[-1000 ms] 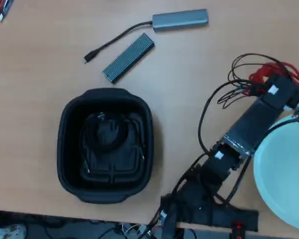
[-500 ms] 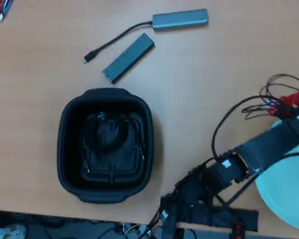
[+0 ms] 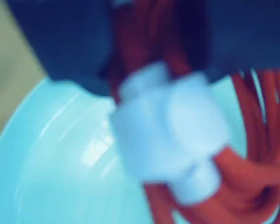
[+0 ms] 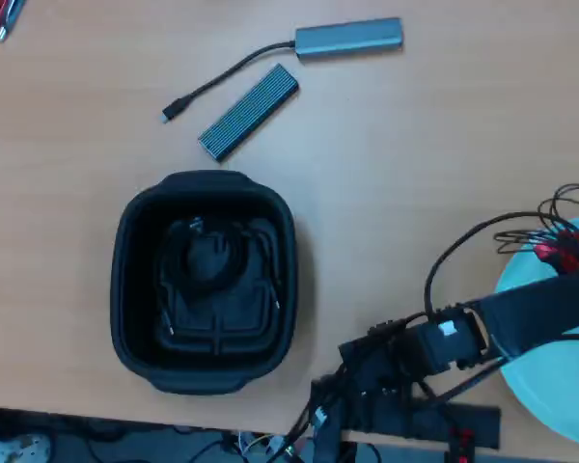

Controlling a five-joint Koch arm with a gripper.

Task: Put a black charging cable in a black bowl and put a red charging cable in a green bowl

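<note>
Over the green bowl at the overhead view's right edge, arm reaches across; gripper clamped on red cable, white tie close to the wrist lens, blurred. Black cable lies coiled inside black bowl, well apart to the left

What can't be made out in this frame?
- Gripper: out of frame right in the overhead view; only blurred dark shapes in the wrist view, state unclear.
- Red cable: blurred; grip unclear.
- Green bowl: cut by the right edge, arm across it.
- Black cable: black-on-black in the black bowl.
</note>
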